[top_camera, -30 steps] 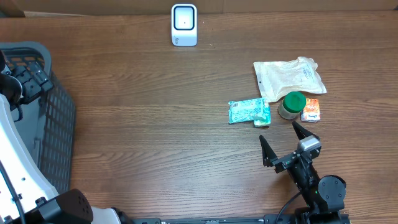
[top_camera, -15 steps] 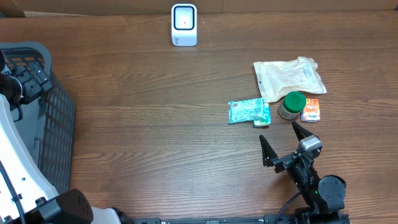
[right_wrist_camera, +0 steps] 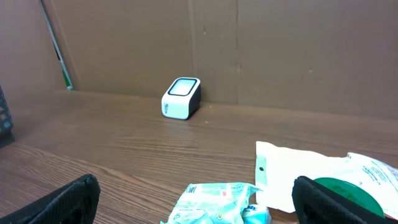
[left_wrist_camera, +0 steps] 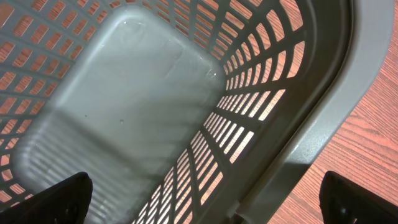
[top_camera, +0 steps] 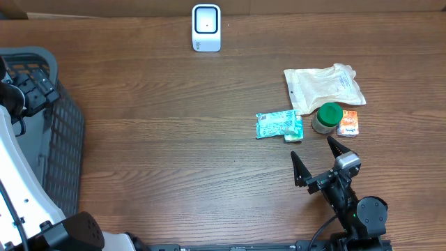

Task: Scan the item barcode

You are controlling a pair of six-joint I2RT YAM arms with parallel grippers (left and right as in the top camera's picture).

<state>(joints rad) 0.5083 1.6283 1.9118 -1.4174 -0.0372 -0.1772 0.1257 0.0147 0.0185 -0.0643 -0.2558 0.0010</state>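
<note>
In the overhead view nothing has changed. The wrist block (top_camera: 348, 163) behind the right gripper (top_camera: 311, 146) sits where it did a second ago. No change can be made out.

Bench (top_camera: 174, 139): dark brown, wood grain. Scanner (top_camera: 206, 28): white, pale screen. Pouch (top_camera: 324, 85): off-white, faint grey print. Jar lid (top_camera: 329, 112): green. Packet (top_camera: 279, 125): teal, white print. Sachet (top_camera: 348, 123): orange. Basket (left_wrist_camera: 124, 106): grey, slotted lattice. Fingers (top_camera: 298, 166): black.
</note>
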